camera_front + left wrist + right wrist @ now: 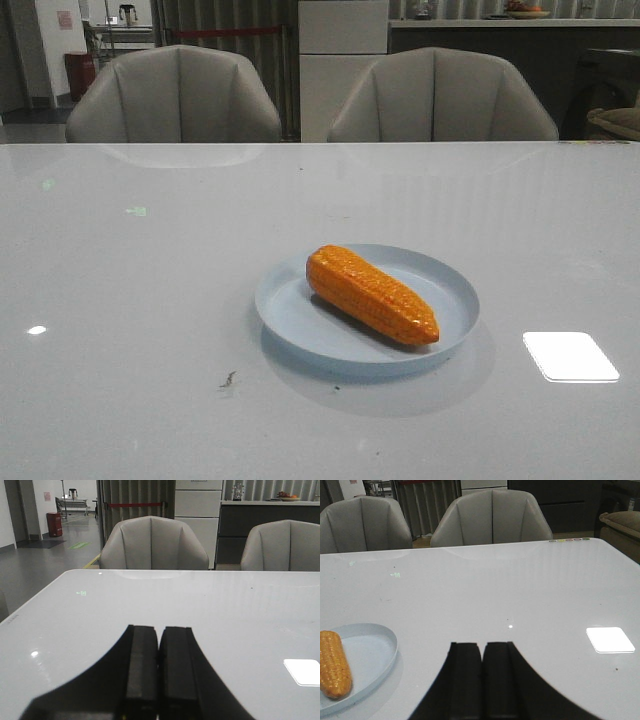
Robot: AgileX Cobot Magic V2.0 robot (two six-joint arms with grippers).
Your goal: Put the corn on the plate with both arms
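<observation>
The orange corn (371,294) lies on the pale-blue plate (445,282) in the middle of the white table, its tapered tip toward the front right. In the right wrist view the corn (332,663) and the plate (377,650) show at the edge, apart from my right gripper (482,645), which is shut and empty over bare table. My left gripper (159,628) is shut and empty; neither corn nor plate shows in its view. Neither gripper appears in the front view.
Two grey chairs (175,95) (440,95) stand behind the table's far edge. A bright light reflection (570,356) lies on the tabletop right of the plate. A small dark speck (228,379) sits front left of the plate.
</observation>
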